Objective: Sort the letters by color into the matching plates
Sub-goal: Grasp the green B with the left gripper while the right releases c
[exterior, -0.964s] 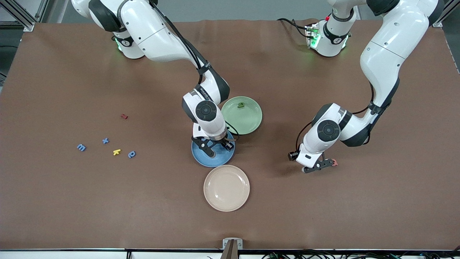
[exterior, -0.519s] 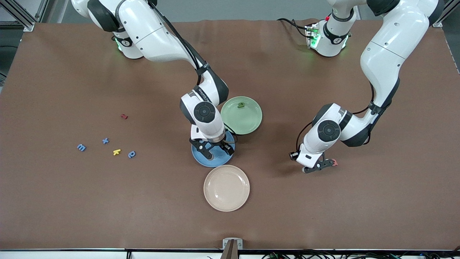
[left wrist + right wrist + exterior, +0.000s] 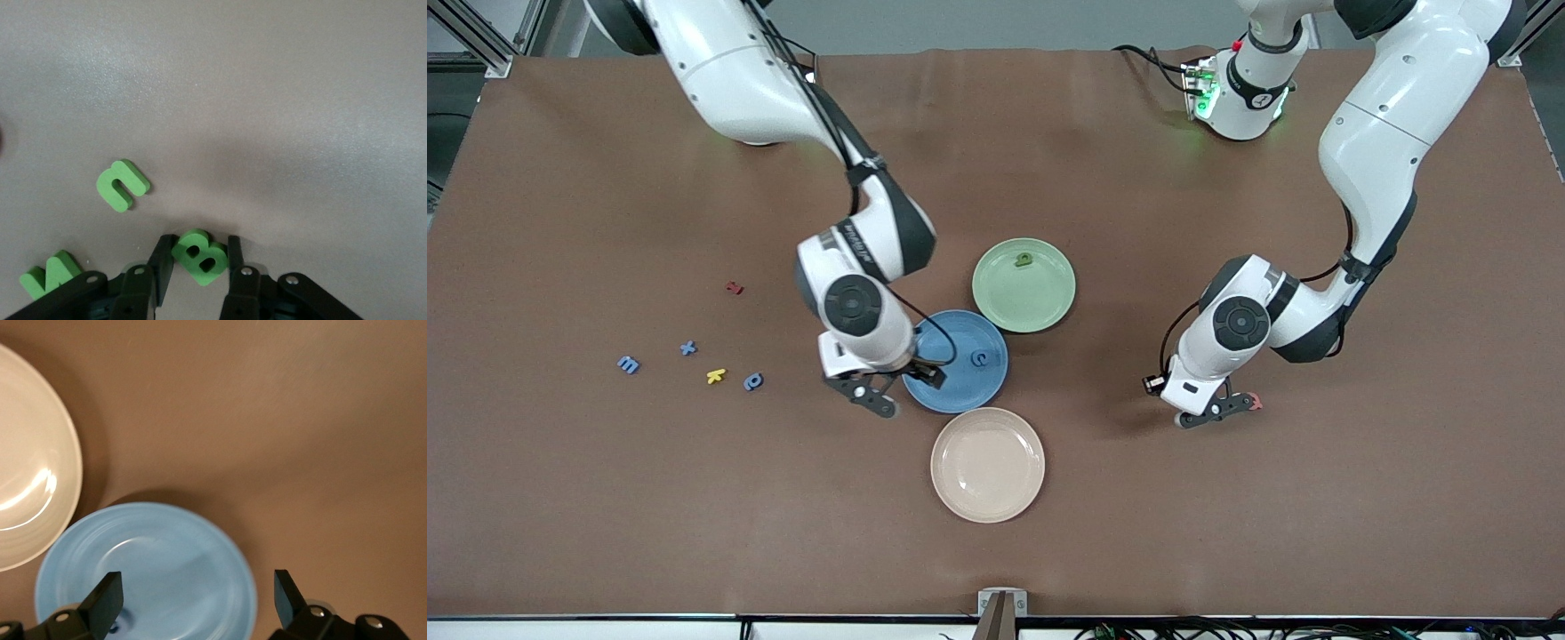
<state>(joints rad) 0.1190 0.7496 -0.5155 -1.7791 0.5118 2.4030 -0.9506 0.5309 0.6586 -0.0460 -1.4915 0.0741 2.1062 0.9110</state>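
Brown bench (image 3: 1227,533) seen from the front camera, three plates clustered at the centre of the frame. The right claw (image 3: 905,391), which a second ago hung low over the blue plate (image 3: 960,389), is now shifted to that plate's rim on the side toward the right arm's end of the bench; its jaws stand wide apart and hold nothing. One blue letter (image 3: 980,357) now lies in the blue plate, so that delivery is done. The green plate (image 3: 1040,302), higher in the frame, holds one green letter (image 3: 1024,260); the beige plate (image 3: 987,498), lower in the frame, holds nothing. The left claw (image 3: 1214,411) stays in place low at the bench, and its jaws have narrowed onto a green letter B (image 3: 198,257), which rests on the bench between the fingers; a green n (image 3: 121,185) lies near it. Three blue letters (image 3: 687,348) remain loose toward the right arm's end, likely the right arm's next targets.
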